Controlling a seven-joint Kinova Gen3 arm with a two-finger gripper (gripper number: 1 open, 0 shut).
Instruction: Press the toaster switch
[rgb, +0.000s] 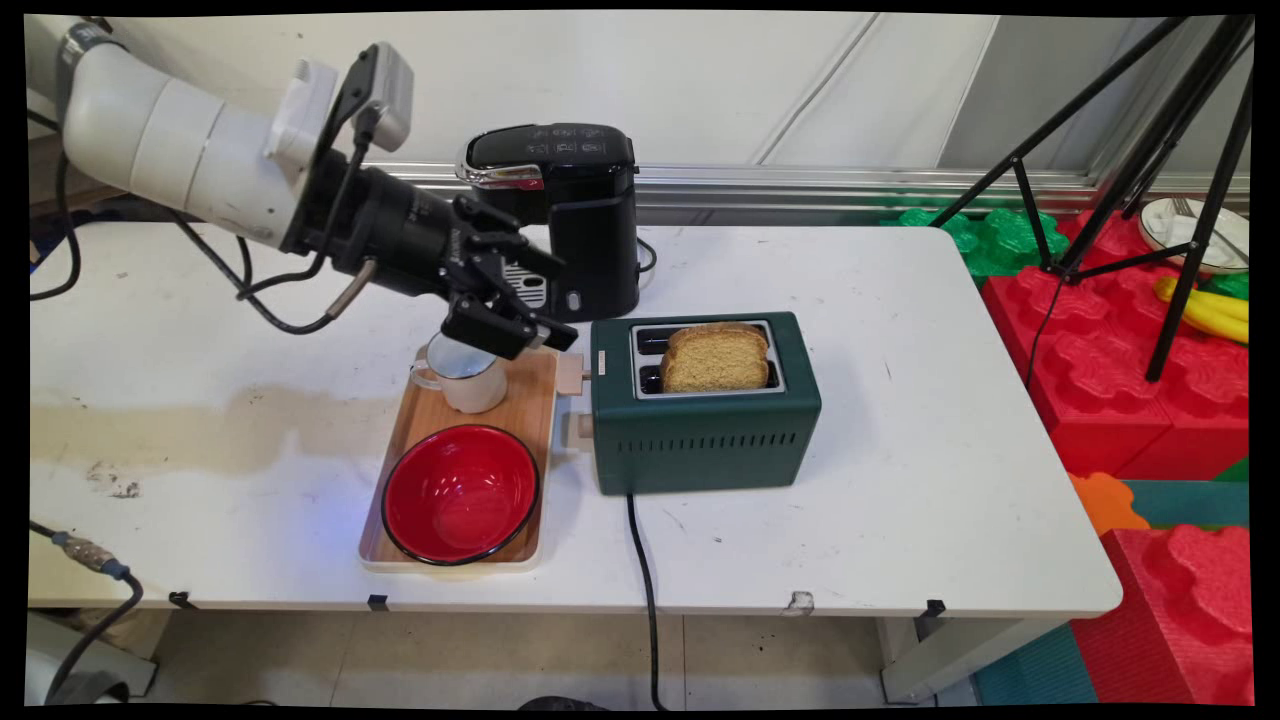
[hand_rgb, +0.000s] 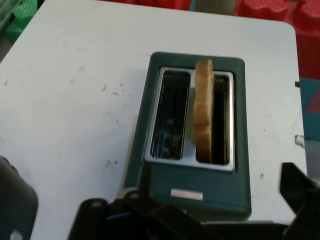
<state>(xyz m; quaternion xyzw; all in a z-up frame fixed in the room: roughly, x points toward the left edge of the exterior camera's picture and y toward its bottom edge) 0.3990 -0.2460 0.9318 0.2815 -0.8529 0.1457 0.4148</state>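
Hovering my gripper (rgb: 545, 300), fingers spread and gripping nothing, beside the green toaster (rgb: 705, 430), I'm facing its slots, where a bread slice (rgb: 715, 357) is standing upright.

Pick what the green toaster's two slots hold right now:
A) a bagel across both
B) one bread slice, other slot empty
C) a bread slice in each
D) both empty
B: the toaster has one bread slice standing in one slot, the other slot dark and empty.
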